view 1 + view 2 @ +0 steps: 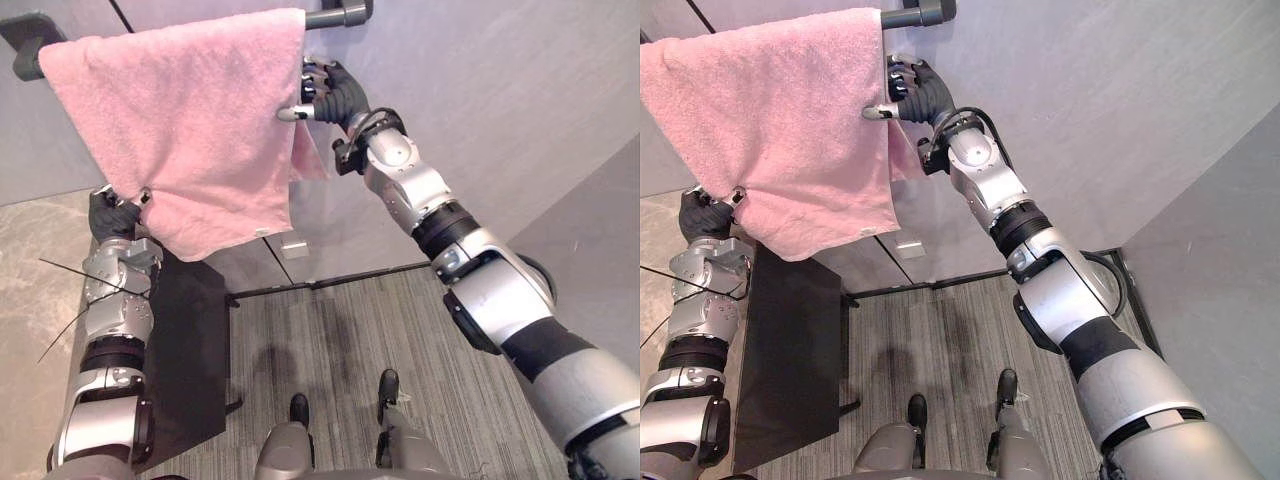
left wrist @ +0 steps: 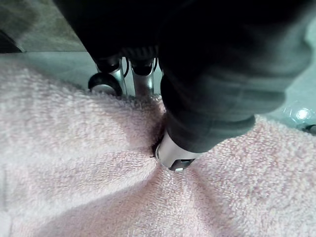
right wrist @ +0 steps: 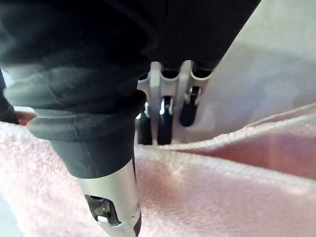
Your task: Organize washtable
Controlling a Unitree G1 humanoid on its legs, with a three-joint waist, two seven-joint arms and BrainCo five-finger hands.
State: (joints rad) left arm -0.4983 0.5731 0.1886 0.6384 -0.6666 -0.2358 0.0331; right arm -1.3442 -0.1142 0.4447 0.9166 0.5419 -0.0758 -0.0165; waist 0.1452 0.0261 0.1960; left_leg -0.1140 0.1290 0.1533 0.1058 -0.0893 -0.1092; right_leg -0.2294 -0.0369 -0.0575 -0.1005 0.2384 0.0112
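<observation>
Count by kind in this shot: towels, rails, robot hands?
towel: 1
rail: 1
robot hand: 2 (left robot hand, right robot hand, the left one pinching the towel)
Total: 4

Pink towel (image 1: 180,130) over rail (image 1: 340,15) blocks reach behind; bare wall (image 1: 480,90) free past rail end.

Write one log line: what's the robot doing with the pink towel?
pink towel: draped over rail | left hand: pinches lower edge | right hand: open at side edge by rail
</observation>
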